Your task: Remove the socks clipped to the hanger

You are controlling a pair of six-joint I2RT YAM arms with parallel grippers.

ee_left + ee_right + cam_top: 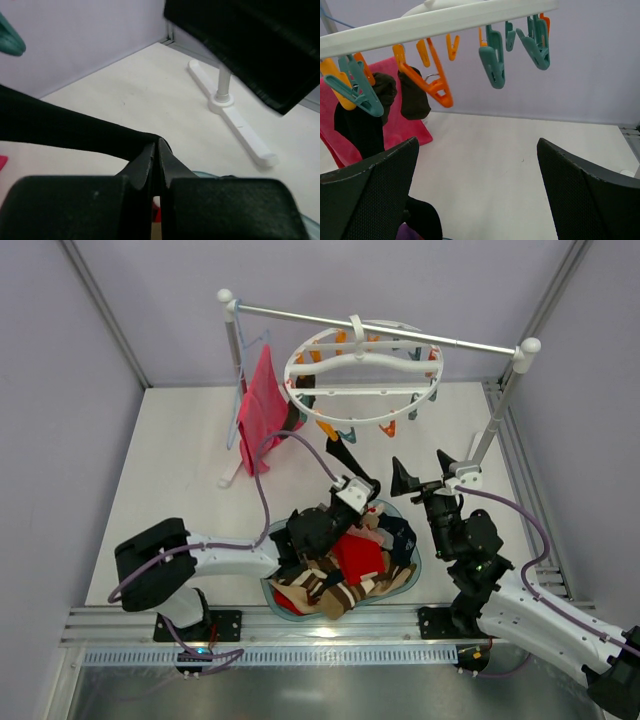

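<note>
Hanger point(362, 362): hangs from the rail point(400, 335) over the table's point(180, 460) far edge, clips within reach, dark socks point(415, 100) on its left side

Basin point(270, 590): sits at the near edge, catches loose socks point(355, 560)

Left tool point(156, 145): pinches a black sock point(60, 130), probably tugging it free

Right tool point(422, 472): gapes wide, empty

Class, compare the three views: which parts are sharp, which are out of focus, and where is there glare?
Top external view: even light, sharp throughout, a dull sheen on the metal sheet at the near edge. Left wrist view: the close fingers and black sock are soft, the table beyond sharper. Right wrist view: the teal clip is crisp, the white hanger nearly washed out.
</note>
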